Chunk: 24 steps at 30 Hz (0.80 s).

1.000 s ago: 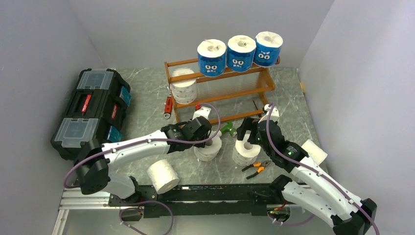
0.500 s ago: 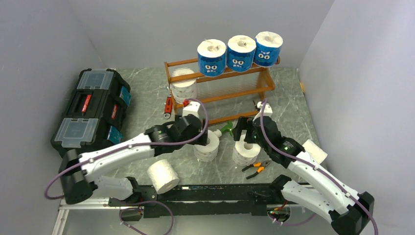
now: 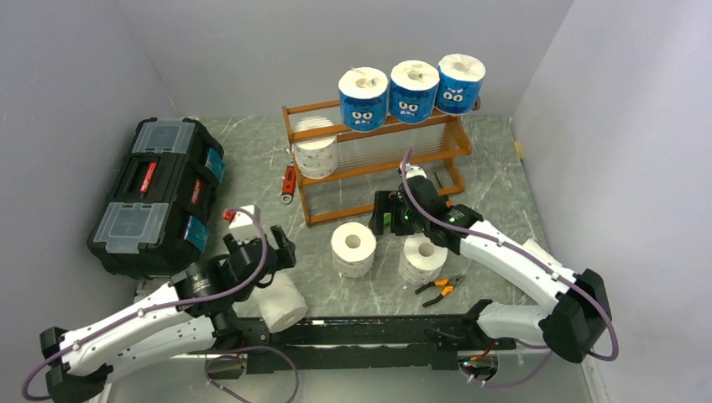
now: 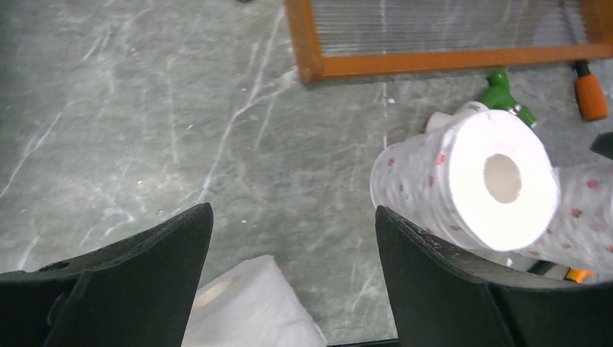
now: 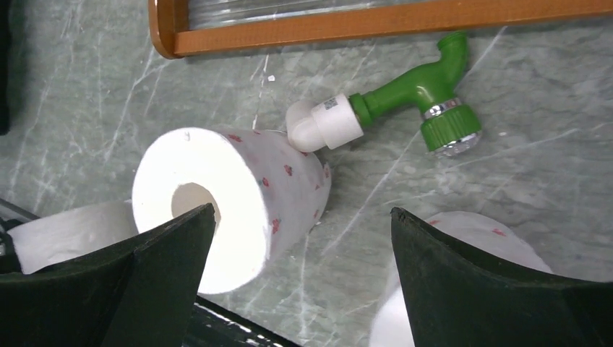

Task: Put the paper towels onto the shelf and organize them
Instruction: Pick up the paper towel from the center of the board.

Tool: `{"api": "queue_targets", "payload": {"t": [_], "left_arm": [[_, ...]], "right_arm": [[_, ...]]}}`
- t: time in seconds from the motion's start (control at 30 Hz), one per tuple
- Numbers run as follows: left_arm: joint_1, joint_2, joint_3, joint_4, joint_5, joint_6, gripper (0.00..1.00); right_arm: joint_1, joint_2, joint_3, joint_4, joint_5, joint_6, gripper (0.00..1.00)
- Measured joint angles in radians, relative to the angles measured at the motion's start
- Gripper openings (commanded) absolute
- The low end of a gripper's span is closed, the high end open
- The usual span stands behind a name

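Three blue paper towels [image 3: 411, 86] in a row atop the shelf [image 3: 382, 165], a white one [image 3: 316, 151] at the middle tier's left end. Two white rolls [image 3: 353, 248] upright on the table [image 3: 252, 168] just near of it, a lying roll [image 3: 281, 304] near-left. Right gripper [image 5: 302, 213] between shelf and upright rolls, spread wide, empty. Left gripper [image 4: 293, 210] by the lying roll, likewise wide, empty.

Blue-wrapped rolls [image 3: 411, 99], orange-brown shelf [image 3: 379, 165], red-dotted white roll [image 5: 283, 189], green tool [image 5: 418, 88]

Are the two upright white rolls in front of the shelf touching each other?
Apart. The top external view shows a strip of bare table between the left roll and the right roll.
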Motion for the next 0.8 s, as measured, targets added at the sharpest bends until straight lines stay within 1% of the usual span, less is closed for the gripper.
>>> {"api": "queue_targets", "payload": {"t": [0.1,0.23,0.43,0.57,0.8], "left_arm": [[0.000,-0.084,-0.051,-0.054,-0.038,-0.064,0.88],[0.000,-0.150,-0.068,-0.085,-0.075,-0.111,0.88],[0.000,-0.154,-0.075,-0.111,-0.098,-0.164,0.89],[0.000,-0.151,-0.079,-0.121,-0.101,-0.186,0.89],[0.000,-0.157,-0.100,-0.129,-0.103,-0.206,0.88]], "right_arm": [[0.003,0.047,0.029,-0.003,-0.022,0.037,0.92],[0.034,0.092,0.060,-0.005,-0.031,0.091,0.91],[0.110,0.157,0.095,-0.030,-0.017,0.167,0.92],[0.116,0.188,0.097,-0.058,0.004,0.212,0.91],[0.124,0.192,0.097,-0.066,0.026,0.261,0.89]]}}
